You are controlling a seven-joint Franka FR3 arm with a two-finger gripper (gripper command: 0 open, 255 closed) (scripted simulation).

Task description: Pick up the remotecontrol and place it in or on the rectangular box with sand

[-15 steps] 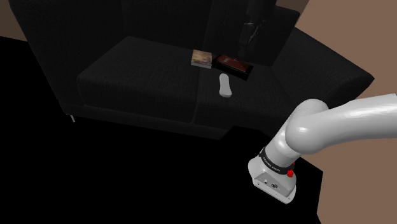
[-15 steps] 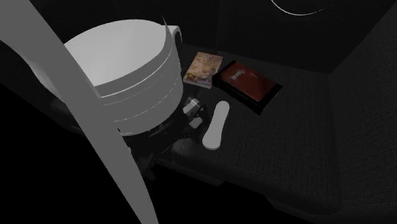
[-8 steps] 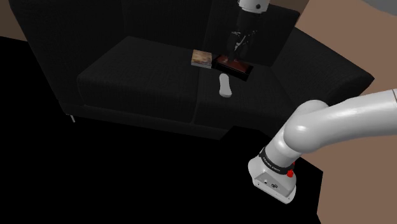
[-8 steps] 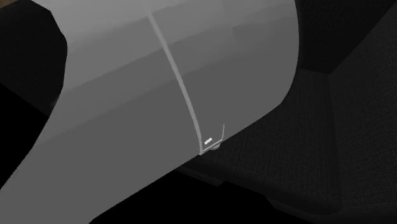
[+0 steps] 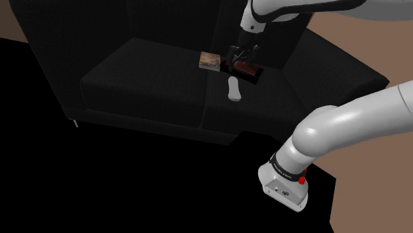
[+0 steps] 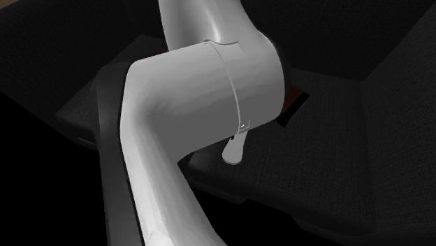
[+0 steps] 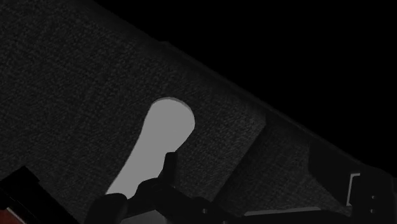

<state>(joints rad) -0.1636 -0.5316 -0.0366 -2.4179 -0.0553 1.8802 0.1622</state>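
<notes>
The sofa is black woven cloth, matt and coarse. The remote is plain pale grey, smooth, matt. The arm has a smooth, softly glossy white shell.

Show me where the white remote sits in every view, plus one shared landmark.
Shoulder view: remote slightly right of centre, upper half, on the black sofa seat.
Second exterior view: remote's tip shows beneath the arm, near centre.
Wrist view: remote lying on the seat.
Shared landmark: the black sofa seat.

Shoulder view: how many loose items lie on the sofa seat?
3: a white remote on the seat, a tan box behind it, a dark red tray beside the box, partly hidden by the gripper.
</notes>
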